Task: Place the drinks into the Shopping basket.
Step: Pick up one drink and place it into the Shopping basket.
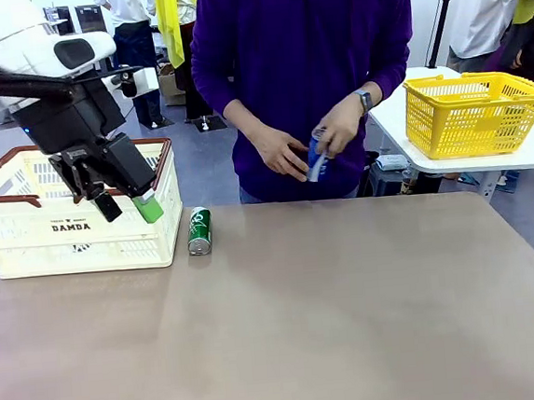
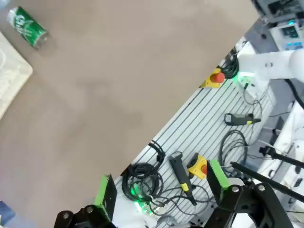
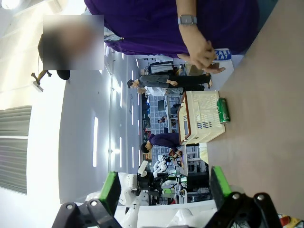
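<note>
Lying down, green can (image 1: 200, 231) points nearward; left end effector (image 1: 129, 210), right end effector (image 3: 164, 175) released.

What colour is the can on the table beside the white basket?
Green with white markings; the can shows best in the front view.

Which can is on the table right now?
The green can, beside the basket; the blue can is in the person's hands.
</note>
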Tool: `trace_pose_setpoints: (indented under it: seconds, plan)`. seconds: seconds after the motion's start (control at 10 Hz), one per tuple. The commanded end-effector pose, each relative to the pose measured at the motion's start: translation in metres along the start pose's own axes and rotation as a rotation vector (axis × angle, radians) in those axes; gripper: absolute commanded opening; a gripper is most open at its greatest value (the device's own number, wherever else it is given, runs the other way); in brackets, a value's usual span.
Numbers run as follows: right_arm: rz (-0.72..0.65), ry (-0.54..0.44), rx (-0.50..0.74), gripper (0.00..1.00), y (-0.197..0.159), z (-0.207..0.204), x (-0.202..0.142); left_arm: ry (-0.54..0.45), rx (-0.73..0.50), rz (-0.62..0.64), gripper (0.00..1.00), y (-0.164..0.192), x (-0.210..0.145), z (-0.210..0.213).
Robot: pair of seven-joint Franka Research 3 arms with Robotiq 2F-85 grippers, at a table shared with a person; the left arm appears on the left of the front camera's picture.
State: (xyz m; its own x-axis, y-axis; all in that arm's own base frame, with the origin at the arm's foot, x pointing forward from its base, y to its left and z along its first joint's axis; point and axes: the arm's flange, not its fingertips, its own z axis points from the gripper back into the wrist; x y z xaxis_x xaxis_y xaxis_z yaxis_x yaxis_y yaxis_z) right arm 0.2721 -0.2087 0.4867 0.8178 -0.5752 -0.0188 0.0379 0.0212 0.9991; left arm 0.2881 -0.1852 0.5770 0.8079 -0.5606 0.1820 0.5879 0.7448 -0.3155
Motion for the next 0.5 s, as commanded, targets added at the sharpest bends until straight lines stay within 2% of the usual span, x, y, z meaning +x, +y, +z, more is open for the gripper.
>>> trace_pose_setpoints:
  seconds: [0.0,0.1,0.2,0.3,0.4]
  plan:
    - [-0.014,0.004,0.006,1.0,0.006,0.001,-0.001,-0.048,-0.034,0.111,1.0,0.006,-0.001,-0.011]
    - [-0.014,0.004,0.006,1.0,0.006,0.001,-0.001,-0.098,0.002,0.236,1.0,0.011,0.022,-0.02]
    - [-0.014,0.004,0.006,1.0,0.006,0.001,-0.001,-0.122,0.028,0.268,1.0,0.009,0.052,-0.028]
    - [-0.014,0.004,0.006,1.0,0.006,0.001,-0.001,-0.151,0.094,0.359,1.0,0.006,0.092,-0.038]
    - [-0.014,0.004,0.006,1.0,0.006,0.001,-0.001,-0.127,0.158,0.394,1.0,0.004,0.124,-0.05]
